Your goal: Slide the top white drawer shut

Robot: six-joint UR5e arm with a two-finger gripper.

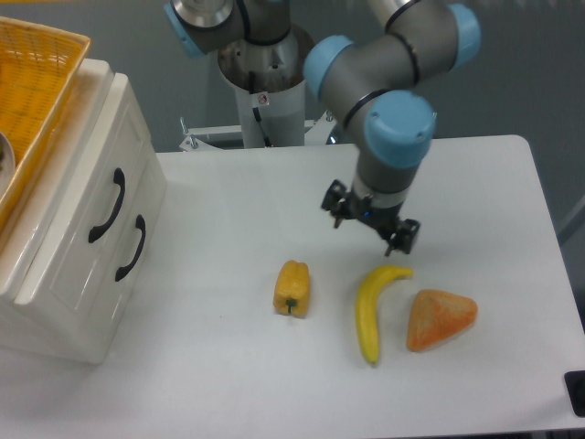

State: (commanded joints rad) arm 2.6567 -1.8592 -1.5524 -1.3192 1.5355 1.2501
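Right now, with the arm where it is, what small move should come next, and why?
Probably none toward the cabinet: the top white drawer already looks flush with the lower drawer, so the closing seems done. The gripper hangs apart from both, above the banana, holding nothing; a slight lift clear of the fruit seems sensible.

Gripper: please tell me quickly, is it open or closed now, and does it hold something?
Gripper: open, fingers apart, holding nothing; it hangs above the table near the banana.
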